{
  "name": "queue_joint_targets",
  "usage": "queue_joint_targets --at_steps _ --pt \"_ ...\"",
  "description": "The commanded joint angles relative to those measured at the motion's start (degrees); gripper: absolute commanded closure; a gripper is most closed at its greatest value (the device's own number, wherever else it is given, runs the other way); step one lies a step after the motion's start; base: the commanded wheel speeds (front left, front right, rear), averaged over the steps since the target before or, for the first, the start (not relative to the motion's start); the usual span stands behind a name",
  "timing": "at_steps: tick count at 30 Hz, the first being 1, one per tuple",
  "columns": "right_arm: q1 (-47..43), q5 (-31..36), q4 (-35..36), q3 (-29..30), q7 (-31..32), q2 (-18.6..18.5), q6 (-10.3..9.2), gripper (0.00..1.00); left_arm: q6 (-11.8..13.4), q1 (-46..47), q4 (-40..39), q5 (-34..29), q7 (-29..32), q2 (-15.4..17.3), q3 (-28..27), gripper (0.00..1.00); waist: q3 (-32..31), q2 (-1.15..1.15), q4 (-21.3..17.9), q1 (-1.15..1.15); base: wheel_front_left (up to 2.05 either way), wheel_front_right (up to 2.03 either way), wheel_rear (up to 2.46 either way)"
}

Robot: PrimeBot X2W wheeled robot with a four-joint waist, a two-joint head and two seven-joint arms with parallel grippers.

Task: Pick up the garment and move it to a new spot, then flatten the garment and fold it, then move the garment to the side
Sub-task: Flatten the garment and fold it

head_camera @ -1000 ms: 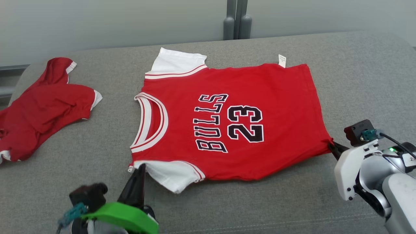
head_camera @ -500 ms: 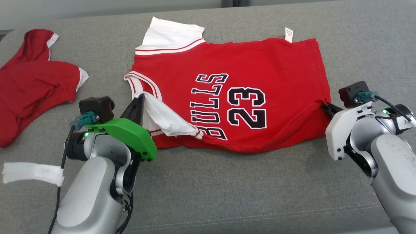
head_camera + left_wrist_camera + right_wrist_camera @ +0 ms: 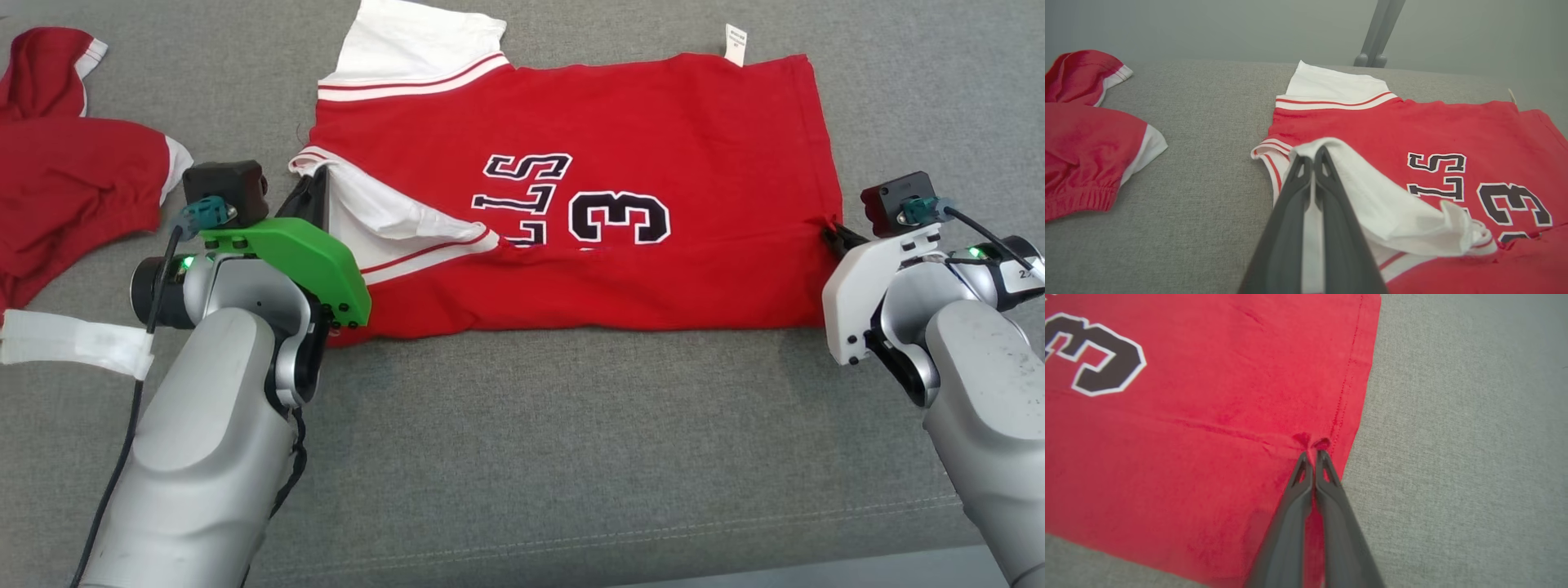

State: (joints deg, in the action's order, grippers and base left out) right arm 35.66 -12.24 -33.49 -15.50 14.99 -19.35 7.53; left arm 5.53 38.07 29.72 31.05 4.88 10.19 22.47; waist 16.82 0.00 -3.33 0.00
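Observation:
The garment (image 3: 653, 122) is a red jersey with white sleeves and black lettering, spread on the grey cushion with its near edge folded over the front. My left gripper (image 3: 320, 181) is shut on the white near sleeve (image 3: 1372, 196), held over the collar area. My right gripper (image 3: 831, 232) is shut on the hem corner at the garment's right edge; the right wrist view shows its fingertips (image 3: 1312, 455) pinching a pucker of red cloth (image 3: 1208, 396).
Another red and white garment (image 3: 65, 180) lies crumpled at the left. A strip of white tape (image 3: 73, 343) is wrapped on my left arm's cable. The grey cushion (image 3: 571, 457) runs wide in front. Grey posts (image 3: 1378, 36) stand behind the cushion.
Both grippers have carried the garment's near edge away from me, folding it over the lettering so part of the print is covered. The head camera has tilted down.

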Motion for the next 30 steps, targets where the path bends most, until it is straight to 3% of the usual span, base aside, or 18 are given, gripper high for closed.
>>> queue_joint_targets --at_steps 1,14,15,16,30 --pt "0.97 0.73 -0.95 0.17 -0.85 0.20 -0.08 1.00 -0.45 1.92 1.29 -0.83 -0.47 0.00 0.35 1.00 0.22 0.00 -0.13 0.00 0.00 0.00 0.00" --pt "3.03 0.90 -5.19 -0.48 -3.39 1.14 -0.08 1.00 -1.26 7.09 10.23 -2.15 -1.59 -0.51 2.27 1.00 0.38 0.00 -1.38 0.00 0.00 0.00 0.00" --pt "3.22 0.89 -5.27 -0.52 -3.78 1.24 -0.08 0.72 -1.26 7.53 10.53 -2.59 -2.42 -0.35 2.43 0.61 0.41 0.00 -1.43 0.00 0.00 0.00 0.00" --pt "3.32 0.86 -5.33 -0.53 -4.25 1.43 -0.08 0.00 -1.11 7.89 11.04 -2.80 -2.86 -0.20 2.53 0.00 0.38 0.00 -1.48 0.00 0.00 0.00 0.00" --pt "-1.60 -1.81 -3.03 3.38 -8.37 1.47 -0.08 0.00 -2.49 3.10 13.40 -3.71 -10.05 1.73 3.63 0.00 -3.73 0.00 0.15 0.00 0.00 0.00 0.00"
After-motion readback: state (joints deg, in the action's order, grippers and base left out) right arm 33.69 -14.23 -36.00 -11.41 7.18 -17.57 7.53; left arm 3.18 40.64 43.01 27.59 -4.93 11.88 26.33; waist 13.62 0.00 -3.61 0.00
